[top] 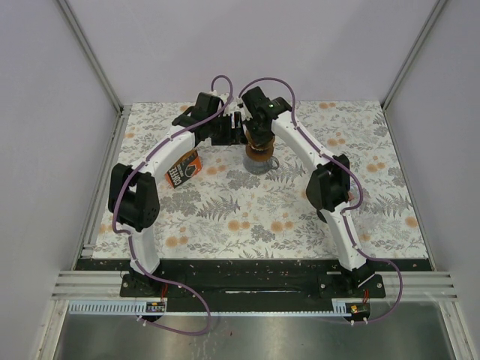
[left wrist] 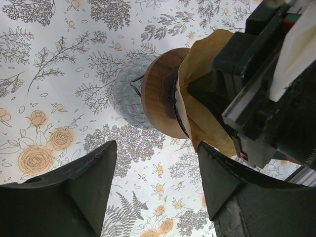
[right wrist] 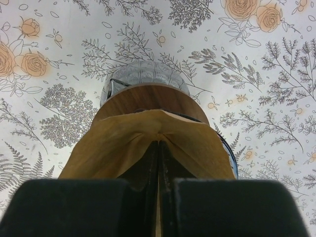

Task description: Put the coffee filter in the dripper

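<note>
The dripper (right wrist: pixel 148 98), a glass cone with a wooden collar, stands on the floral cloth at the back middle (top: pixel 259 161). The brown paper coffee filter (right wrist: pixel 113 143) sits in its mouth, flaring up above the collar. My right gripper (right wrist: pixel 159 143) reaches down into the filter and is shut on a fold of the paper, which creases toward the fingertips. In the left wrist view the filter (left wrist: pixel 202 64) wraps round the right gripper's black body. My left gripper (left wrist: pixel 155 144) hovers just left of the dripper (left wrist: pixel 158 94), open, with only cloth between its fingers.
An orange and black packet (top: pixel 184 168) lies on the cloth left of the dripper, under the left arm. Both arms arch in over the floral table cover (top: pixel 247 217). White walls and metal posts close off the back and sides.
</note>
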